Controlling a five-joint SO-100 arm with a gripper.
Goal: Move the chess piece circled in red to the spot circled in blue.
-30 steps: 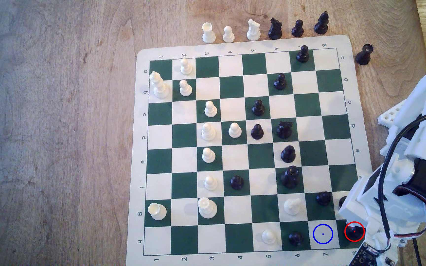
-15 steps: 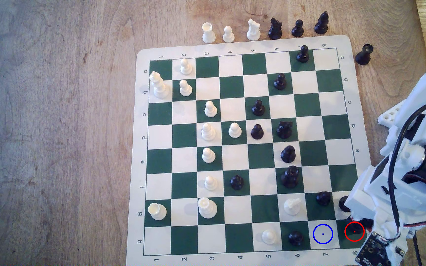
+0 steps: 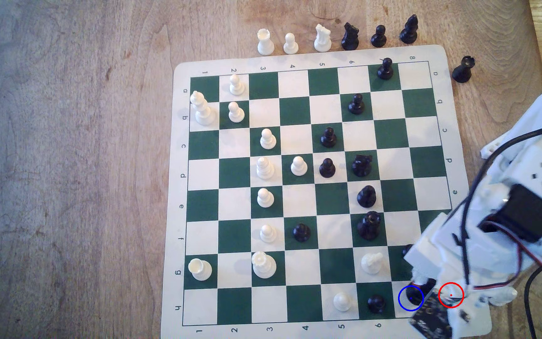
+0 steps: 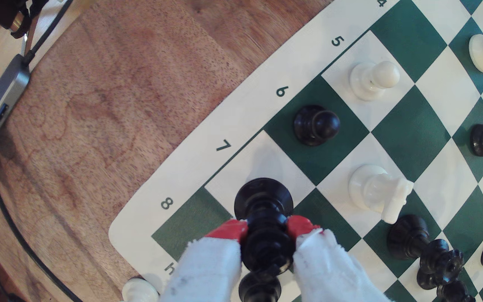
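While my red-tipped gripper (image 4: 266,229) pinches the tall black plastic king (image 4: 263,220) over the blue-ringed cream square (image 3: 403,304), I fear a tilted release, toppling it toward the ball-headed black pawn (image 4: 315,125) at one o'clock.

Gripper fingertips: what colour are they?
Red tips on the fingertips, white wrap behind, clamping the black king; clearest in the wrist view.

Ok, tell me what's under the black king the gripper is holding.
Under the black king, clamped by the gripper, lies the cream square marked 7. Its base hides any contact, so whether it has landed is unclear.
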